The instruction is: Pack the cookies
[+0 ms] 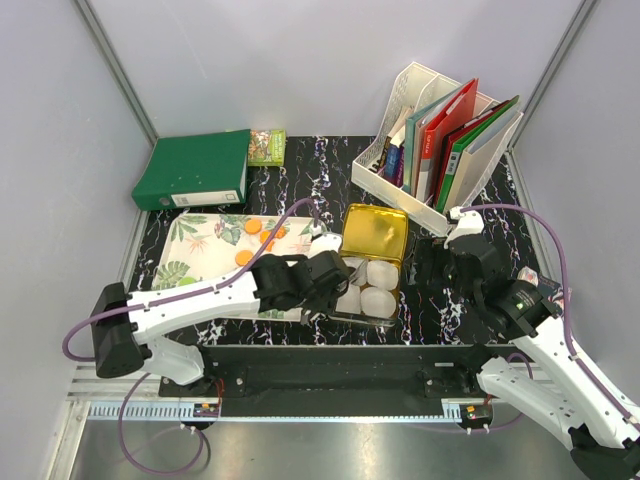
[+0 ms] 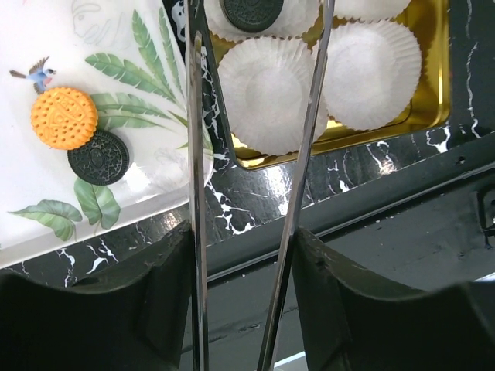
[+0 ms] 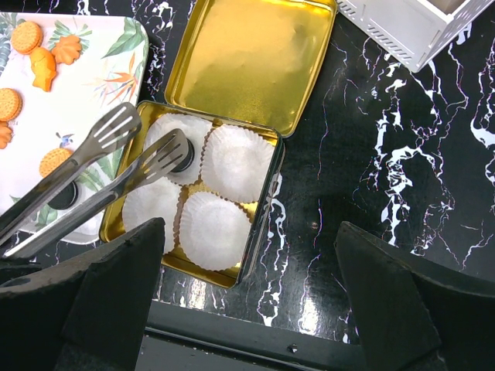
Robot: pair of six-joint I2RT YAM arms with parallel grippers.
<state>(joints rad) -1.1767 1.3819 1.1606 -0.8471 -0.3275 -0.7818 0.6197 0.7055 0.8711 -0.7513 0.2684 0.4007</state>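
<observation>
Cookies, two black: one among four paper cups, one on tray

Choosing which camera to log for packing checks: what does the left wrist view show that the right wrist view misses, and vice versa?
Only left wrist: the left gripper holding the tongs' arms. Only right wrist: the open gold lid, a white rack, a cluster of orange cookies, the tongs' slotted tips. Both: the tin, paper cups, a black cookie in one cup.
</observation>
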